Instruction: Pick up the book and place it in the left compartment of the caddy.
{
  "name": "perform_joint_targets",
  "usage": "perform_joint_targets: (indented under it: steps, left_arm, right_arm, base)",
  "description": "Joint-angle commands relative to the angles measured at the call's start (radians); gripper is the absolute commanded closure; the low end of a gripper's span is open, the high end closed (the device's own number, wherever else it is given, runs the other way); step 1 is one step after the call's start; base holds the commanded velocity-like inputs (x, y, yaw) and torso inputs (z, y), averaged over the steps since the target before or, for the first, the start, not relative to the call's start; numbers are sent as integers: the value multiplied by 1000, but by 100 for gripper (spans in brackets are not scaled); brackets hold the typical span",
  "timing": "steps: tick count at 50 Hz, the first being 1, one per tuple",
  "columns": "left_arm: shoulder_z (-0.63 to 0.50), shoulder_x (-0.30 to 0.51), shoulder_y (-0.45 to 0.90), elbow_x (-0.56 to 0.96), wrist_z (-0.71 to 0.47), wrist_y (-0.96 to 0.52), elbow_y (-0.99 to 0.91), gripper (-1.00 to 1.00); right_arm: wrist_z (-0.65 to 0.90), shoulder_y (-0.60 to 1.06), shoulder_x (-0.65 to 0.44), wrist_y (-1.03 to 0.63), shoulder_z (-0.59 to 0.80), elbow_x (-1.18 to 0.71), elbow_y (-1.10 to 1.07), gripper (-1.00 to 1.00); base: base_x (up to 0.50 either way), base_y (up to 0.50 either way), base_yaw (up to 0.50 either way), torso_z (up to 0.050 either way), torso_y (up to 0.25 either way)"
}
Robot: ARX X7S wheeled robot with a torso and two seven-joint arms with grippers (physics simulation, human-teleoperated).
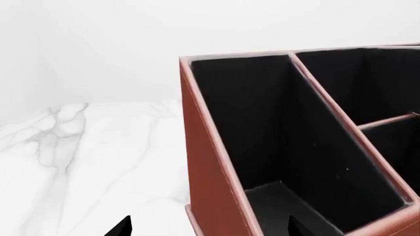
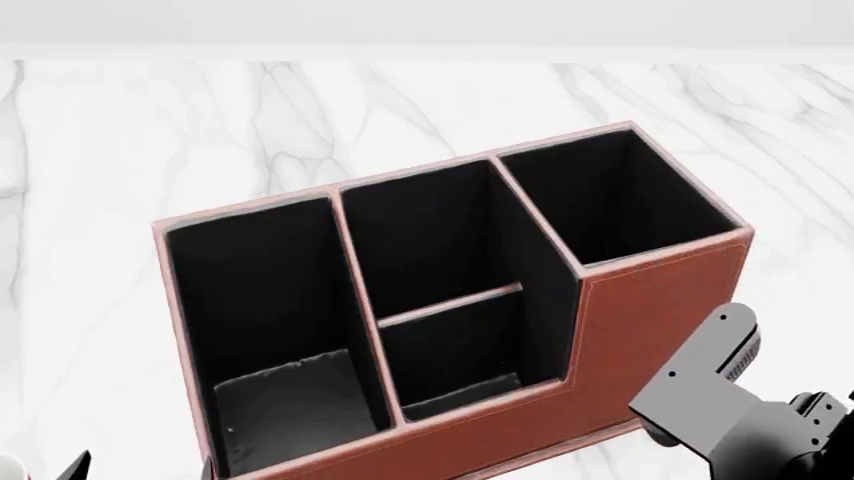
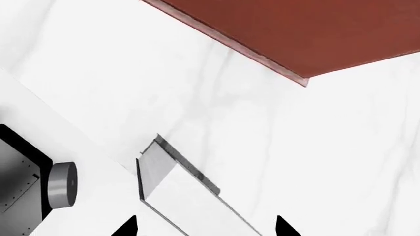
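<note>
Left end effector [image 1: 208, 227]: poised above the caddy [image 2: 641, 310], fingertips spread, released; book [image 2: 287, 400]: on counter by right end effector; right end effector [image 3: 204, 227]: spread, released, over counter [image 3: 315, 147].

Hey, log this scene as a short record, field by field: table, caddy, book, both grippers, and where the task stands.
surface: white marble table
caddy: reddish-brown, upright, four black-lined bays
left compartment: empty
book: apparently lying on the table by the right gripper
left gripper: open, empty, by the left compartment's outer wall
right gripper: open, empty, over the table's edge near a caddy corner
task status: book not yet placed
</note>
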State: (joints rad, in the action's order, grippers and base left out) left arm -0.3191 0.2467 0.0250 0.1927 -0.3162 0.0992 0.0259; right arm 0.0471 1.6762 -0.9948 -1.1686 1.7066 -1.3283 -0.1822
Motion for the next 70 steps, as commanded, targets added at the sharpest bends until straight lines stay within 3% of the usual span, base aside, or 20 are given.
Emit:
perform_joint_targets:
  steps: [1,36,37,60,70]
  left_arm:
    - [-5,3,0,4,-3,1,0,-100]
    - [-19,16,-4,13,-11,6,-10,-100]
    - [-19,17,-4,14,-11,6,-10,-100]
    - [-27,22,-4,17,-18,13,-8,-100]
    - [-30,24,-3,18,-22,13,-8,-100]
  right_arm:
    - [-23,-22,17,13,16,24,32,-100]
    - [-91,-114,72,89,64,100,105,-100]
    - [-89,-114,70,94,66,108,99,100]
    - [-91,-144,72,131,63,114,93,100]
    - [5,-166,80,183,-44,-43,165,100]
  base:
    - [0,0,0,0,0]
    - [0,0,0,0,0]
    - [0,0,0,0,0]
    - [0,0,0,0,0]
    - [0,0,0,0,0]
